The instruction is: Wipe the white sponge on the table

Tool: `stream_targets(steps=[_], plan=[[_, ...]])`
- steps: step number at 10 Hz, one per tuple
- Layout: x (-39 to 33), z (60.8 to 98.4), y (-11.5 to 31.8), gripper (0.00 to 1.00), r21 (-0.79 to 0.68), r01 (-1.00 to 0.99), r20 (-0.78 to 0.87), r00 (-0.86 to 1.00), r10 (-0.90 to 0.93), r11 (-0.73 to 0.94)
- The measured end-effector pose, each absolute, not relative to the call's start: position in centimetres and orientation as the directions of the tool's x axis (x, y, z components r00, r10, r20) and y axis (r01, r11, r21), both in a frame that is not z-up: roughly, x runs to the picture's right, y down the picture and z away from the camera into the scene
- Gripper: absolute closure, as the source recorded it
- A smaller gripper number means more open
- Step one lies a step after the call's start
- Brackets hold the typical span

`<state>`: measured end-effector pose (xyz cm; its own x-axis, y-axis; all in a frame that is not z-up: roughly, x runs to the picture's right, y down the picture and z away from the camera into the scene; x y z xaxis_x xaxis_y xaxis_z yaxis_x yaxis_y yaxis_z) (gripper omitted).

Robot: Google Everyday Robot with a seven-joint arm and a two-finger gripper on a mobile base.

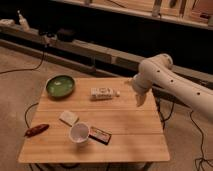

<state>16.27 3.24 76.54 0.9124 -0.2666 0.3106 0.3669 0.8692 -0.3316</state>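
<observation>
White sponge (69,118) lay at the lower left of the table (127,125), just beside 1 white cup (79,133) and below the green bowl (60,85). The gripper (139,99) hung over the table's right edge, well apart from it, claw spread wide, holding nothing.

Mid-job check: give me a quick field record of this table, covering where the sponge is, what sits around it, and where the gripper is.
gripper: open, holding nothing, by the table's right edge, right of the white bottle
white sponge: lying flat on the left half of the table, not yet touched
nearest item: white cup, close beside the sponge on the camera side
back row: green bowl at left, white bottle mid-table
others: dark packet right of the cup; red object at the left edge
</observation>
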Motion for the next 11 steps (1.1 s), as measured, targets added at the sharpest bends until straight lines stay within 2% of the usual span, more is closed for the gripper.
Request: stream_targets(steps=[11], plan=[[16.02,76.36,3.35,0.2,-0.329,0.39,0.322,0.902,-0.287,0.86]])
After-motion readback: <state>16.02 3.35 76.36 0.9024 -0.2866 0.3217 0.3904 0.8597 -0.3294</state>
